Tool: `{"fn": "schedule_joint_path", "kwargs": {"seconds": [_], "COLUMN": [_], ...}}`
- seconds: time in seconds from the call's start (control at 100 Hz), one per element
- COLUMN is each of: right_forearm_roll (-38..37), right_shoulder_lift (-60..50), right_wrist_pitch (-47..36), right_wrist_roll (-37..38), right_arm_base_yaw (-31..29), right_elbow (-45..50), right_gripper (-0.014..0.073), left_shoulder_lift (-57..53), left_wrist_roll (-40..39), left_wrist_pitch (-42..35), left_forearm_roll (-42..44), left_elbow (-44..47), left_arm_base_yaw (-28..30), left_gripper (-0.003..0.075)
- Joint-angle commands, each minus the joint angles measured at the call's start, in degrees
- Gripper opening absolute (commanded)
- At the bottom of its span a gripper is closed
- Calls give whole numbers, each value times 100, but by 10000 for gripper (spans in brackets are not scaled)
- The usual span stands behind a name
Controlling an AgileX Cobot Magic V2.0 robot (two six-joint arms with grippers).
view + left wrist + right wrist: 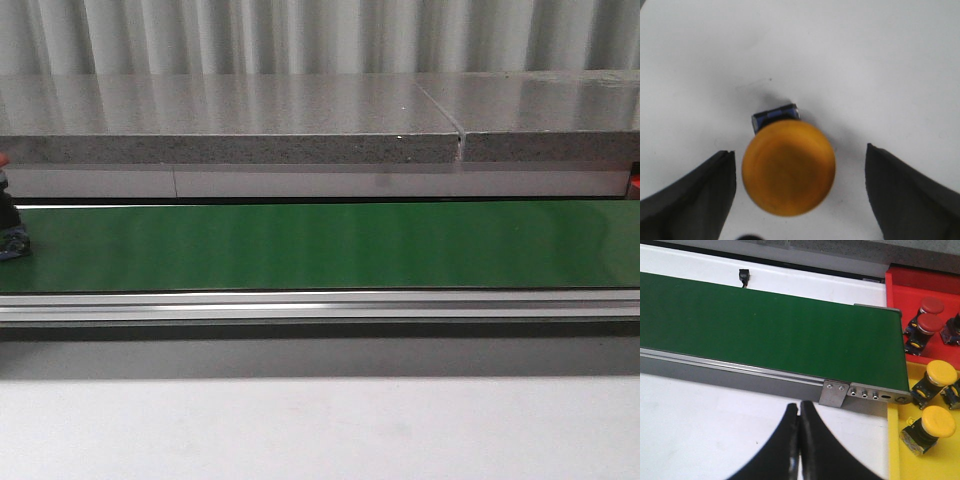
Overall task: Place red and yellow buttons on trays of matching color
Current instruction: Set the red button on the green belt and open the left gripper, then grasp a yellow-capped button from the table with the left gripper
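A yellow button [788, 168] with a dark blue base stands on a white surface in the left wrist view. My left gripper [798, 150] is open, one dark finger on each side of the button, neither touching it. In the right wrist view, my right gripper [799, 405] is shut on nothing above the white table. Beyond the belt's end sits a red tray [900, 282] holding red buttons [927, 324]. A yellow tray [894, 440] beside it holds yellow buttons [938, 421]. Neither gripper shows in the front view.
The green conveyor belt [320, 245] runs across the front view, with a grey stone ledge [230, 120] behind it. A dark object [10, 238] is cut off at the belt's left edge. The belt's metal end bracket [834, 392] lies just beyond my right fingertips.
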Motion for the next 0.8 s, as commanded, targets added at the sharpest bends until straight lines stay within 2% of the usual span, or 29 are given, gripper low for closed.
{"fn": "schedule_joint_path", "kwargs": {"seconds": [0.0,0.17,0.38,0.46,0.79], "right_forearm_roll": [54,54,54,54,54], "right_shoulder_lift": [44,44,44,44,44], "right_wrist_pitch": [-368,-368,-368,-368,-368], "right_wrist_roll": [-34,-34,-34,-34,-34], "right_arm_base_yaw": [-16,-16,-16,-16,-16], "right_elbow": [-129,-129,-129,-129,-129], "right_gripper": [-66,-66,-66,-66,-66], "left_shoulder_lift": [-210,-162,-162,-162,-470], "left_wrist_roll": [-76,-88,-88,-88,90], "left_wrist_pitch": [-138,-148,-199,-199,-138], "left_forearm_roll": [-69,-82,-82,-82,-82], "left_elbow": [-293,-302,-302,-302,-302], "left_arm_base_yaw": [23,23,23,23,23], "left_gripper": [512,494,313,280,272]}}
